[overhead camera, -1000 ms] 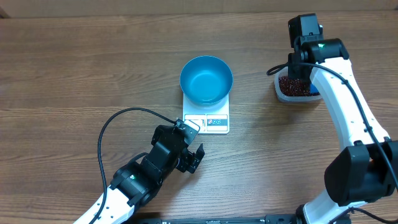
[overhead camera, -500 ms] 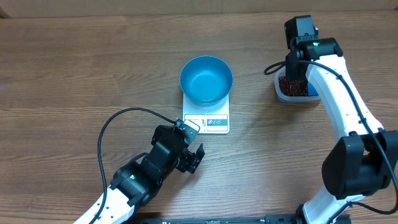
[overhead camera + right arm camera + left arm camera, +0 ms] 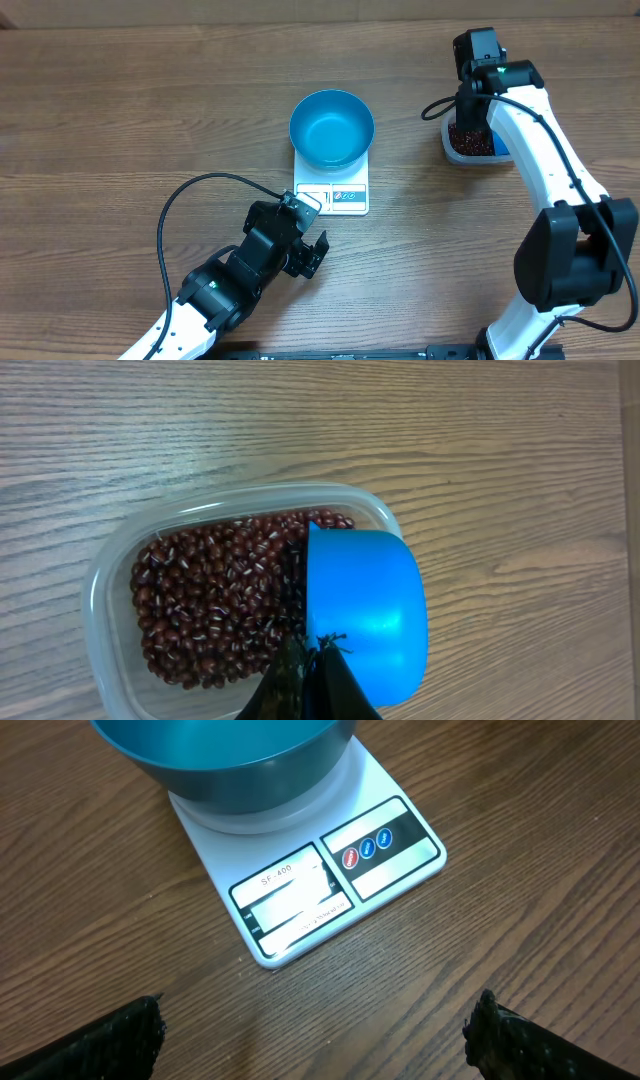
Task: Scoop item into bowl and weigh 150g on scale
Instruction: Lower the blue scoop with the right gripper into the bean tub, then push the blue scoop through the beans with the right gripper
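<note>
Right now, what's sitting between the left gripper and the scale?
Nothing: just bare wooden table between the left gripper and the scale, clearest in the left wrist view.

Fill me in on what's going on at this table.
The right gripper is shut on a blue scoop, whose cup sits in the clear tub of red beans. The blue bowl stands empty on the white scale. The left gripper is open near the scale's front, holding nothing.
</note>
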You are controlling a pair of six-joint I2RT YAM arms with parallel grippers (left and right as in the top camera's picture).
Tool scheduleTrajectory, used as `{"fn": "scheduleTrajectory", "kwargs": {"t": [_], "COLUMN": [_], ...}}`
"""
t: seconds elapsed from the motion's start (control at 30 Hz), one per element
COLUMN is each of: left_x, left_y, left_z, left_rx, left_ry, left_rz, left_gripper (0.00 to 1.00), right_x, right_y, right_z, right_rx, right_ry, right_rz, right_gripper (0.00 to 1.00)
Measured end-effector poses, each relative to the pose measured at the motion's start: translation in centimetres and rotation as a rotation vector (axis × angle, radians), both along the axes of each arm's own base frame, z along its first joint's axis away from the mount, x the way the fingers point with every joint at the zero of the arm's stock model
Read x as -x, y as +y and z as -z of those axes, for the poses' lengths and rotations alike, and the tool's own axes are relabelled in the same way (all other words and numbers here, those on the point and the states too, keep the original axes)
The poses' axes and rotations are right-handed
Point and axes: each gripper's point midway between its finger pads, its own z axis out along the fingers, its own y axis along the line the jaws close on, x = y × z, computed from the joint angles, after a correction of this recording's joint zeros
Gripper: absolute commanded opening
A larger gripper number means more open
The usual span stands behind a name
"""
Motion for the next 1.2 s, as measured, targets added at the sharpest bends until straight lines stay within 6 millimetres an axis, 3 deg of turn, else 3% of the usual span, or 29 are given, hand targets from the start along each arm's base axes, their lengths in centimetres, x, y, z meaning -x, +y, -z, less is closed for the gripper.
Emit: {"fn": "scheduleTrajectory", "kwargs": {"t": [1.2], "left_x": [0.0], "left_y": [0.0], "left_z": [0.0], "left_rx": [0.000], "left_ry": [0.000], "left_rz": [0.000], "left_gripper": [0.99], "right_x": [0.0], "right_y": [2.5], "right_z": [1.8], "right_rx": [-0.149], "right_ry": [0.045], "right_rz": [-0.047], "right_gripper": [0.04]}}
